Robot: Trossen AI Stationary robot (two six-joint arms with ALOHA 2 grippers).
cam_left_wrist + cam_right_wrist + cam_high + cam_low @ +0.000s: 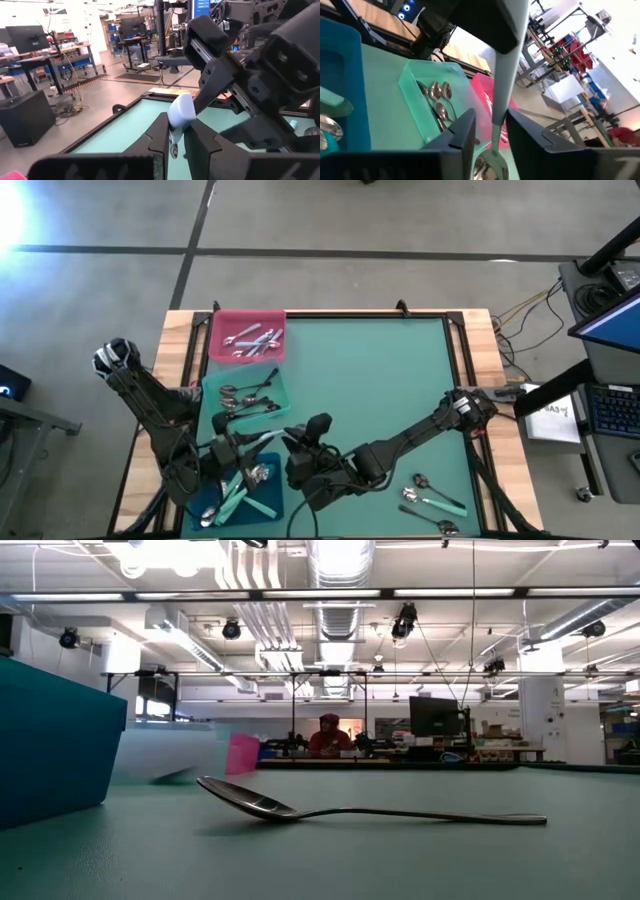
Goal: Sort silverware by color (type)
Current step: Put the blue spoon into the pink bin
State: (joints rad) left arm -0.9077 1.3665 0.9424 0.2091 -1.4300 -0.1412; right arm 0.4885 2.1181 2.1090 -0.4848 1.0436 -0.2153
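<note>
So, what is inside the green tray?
The green tray holds several all-silver spoons. Its near corner is covered by the arms, so anything there cannot be seen.

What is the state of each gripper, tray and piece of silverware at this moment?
left gripper: shut on the white-handled utensil, held in the air.
right gripper: open, fingers loosely on either side of the same handle.
pink tray: holds white-handled pieces.
green tray: holds several spoons.
blue tray: holds mint-handled pieces.
loose spoons: lying flat on the mat, unsorted.
</note>
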